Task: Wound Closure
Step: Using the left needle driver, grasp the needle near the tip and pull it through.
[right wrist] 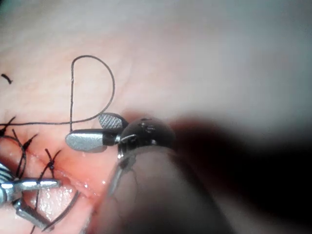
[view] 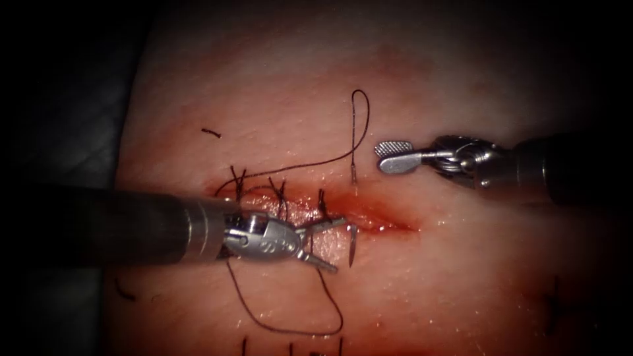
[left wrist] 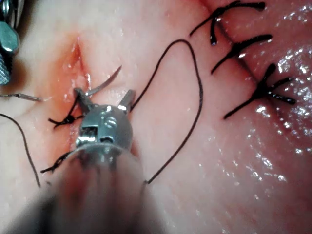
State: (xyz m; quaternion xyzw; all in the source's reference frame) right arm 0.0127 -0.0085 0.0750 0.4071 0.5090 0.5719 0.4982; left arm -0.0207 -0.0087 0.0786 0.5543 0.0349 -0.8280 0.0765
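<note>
needle [view: 353,245] lies partly buried at the cut [view: 386,224], its middle hidden; left pincer [view: 333,245] spread, empty; right pincer [view: 394,155] spread, empty.

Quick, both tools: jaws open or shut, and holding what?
Left tool: open, holding nothing; the needle lies just off its tips, by the cut.
Right tool: open, holding nothing, above the cut beside the thread loop.

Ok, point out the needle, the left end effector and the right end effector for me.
needle [view: 352,245]: endoscope view, mid-curve, just below the cut.
left end effector [view: 328,244]: endoscope view, midway between its spread jaw tips.
right end effector [view: 389,155]: endoscope view, midway between its parted jaw tips.
</note>
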